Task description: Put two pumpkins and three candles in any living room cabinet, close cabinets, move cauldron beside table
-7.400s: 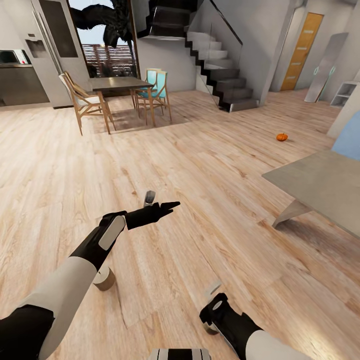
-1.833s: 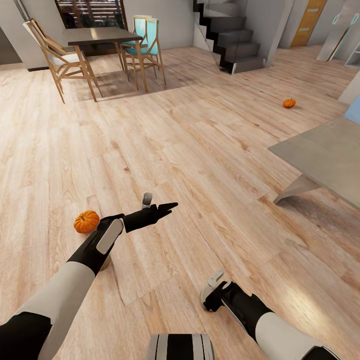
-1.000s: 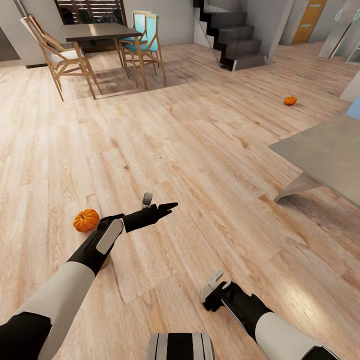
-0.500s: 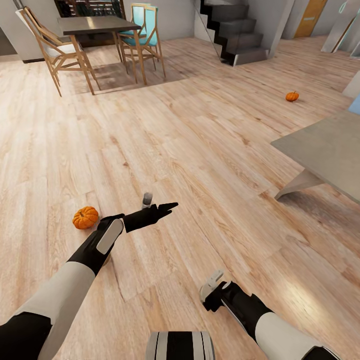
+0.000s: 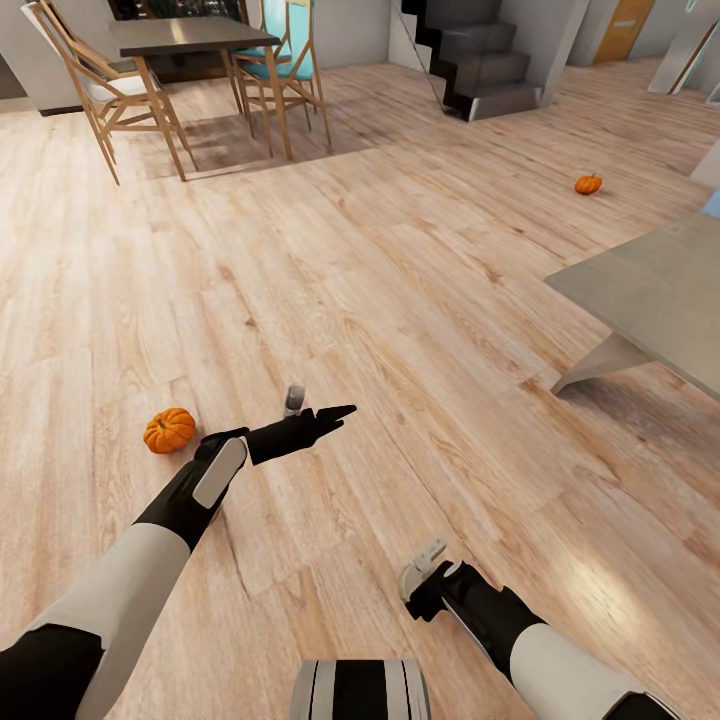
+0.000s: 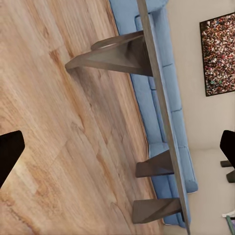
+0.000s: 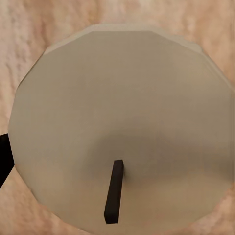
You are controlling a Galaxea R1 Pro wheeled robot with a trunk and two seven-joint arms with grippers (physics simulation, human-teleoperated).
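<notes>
One orange pumpkin [image 5: 170, 430] lies on the wood floor just left of my left forearm. The other pumpkin [image 5: 588, 184] lies far off at the right, beyond the grey table [image 5: 650, 290]. My left gripper [image 5: 320, 402] hangs open over bare floor; its wrist view looks past both spread fingertips [image 6: 10, 152] at the table's legs [image 6: 115, 55]. My right gripper [image 5: 425, 572] is low by my base. Its wrist view looks straight down on a pale candle [image 7: 122, 112] with a black wick, held between the fingers, one fingertip [image 7: 3, 156] against its rim. The cabinet and cauldron are out of view.
A dark dining table [image 5: 190, 35] with wooden chairs [image 5: 95, 95] stands at the far left, and dark stairs [image 5: 480, 70] rise behind. A blue sofa [image 6: 169, 93] runs behind the grey table. Open wood floor lies between me and both pumpkins.
The whole picture has slid as the camera moved: the room's things sit a little higher in the frame. Both arms keep the same pose.
</notes>
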